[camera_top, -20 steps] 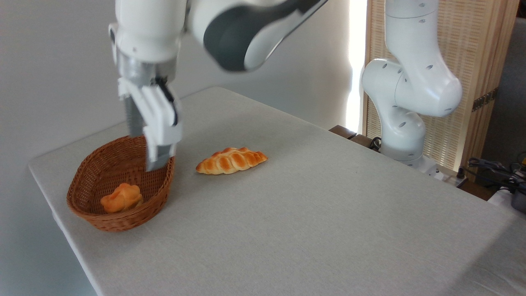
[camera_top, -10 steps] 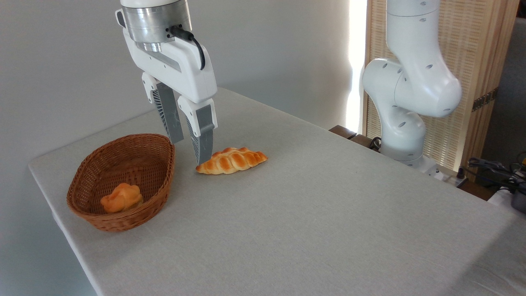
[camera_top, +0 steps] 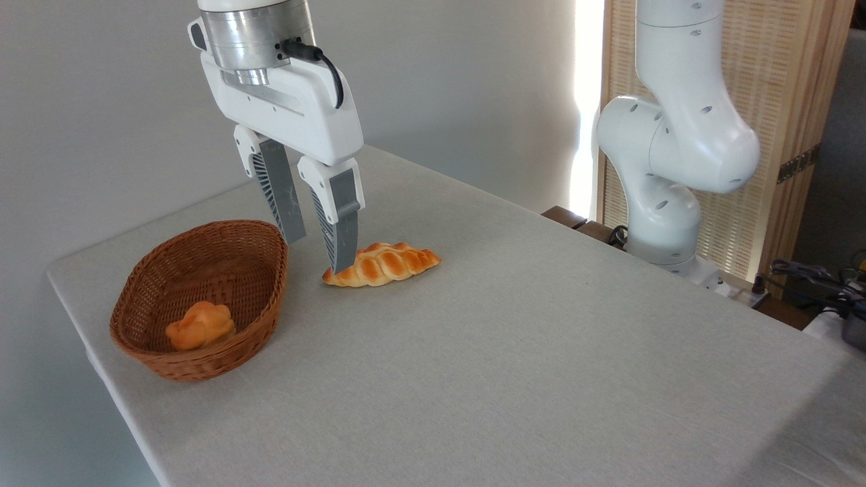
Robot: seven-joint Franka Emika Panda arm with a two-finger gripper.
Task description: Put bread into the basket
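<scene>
Spread apart and holding nothing, the tool (camera_top: 318, 253) hangs above the surface (camera_top: 514, 352) in the gap between the basket (camera_top: 196, 297) and the braided loaf (camera_top: 381, 264), its fingers (camera_top: 340, 226) pointing down with a clear space between them. From this view the nearer finger's tip overlaps the loaf's left end; whether it touches the crust cannot be told. The bread (camera_top: 200, 325), a small lumpy orange bun, lies on the basket floor toward its near end, well below the woven rim and not leaning out. Judged from that, the placing looks done, and the tool is already clear of the basket. The tool need not go straight up first, before any sideways travel toward the basket, because a sideways sweep at this height would pass above the basket's flaring right wall on that side; whether one the other way would pass above the loaf cannot be told. The basket is light wicker and would likely slide or tip if caught, possibly spilling the bun. Keeping the fingers apart is fine, since nothing needs gripping. Should the loaf also be wanted in the basket, it would call for a fresh approach centred over its middle, across its narrow width.
</scene>
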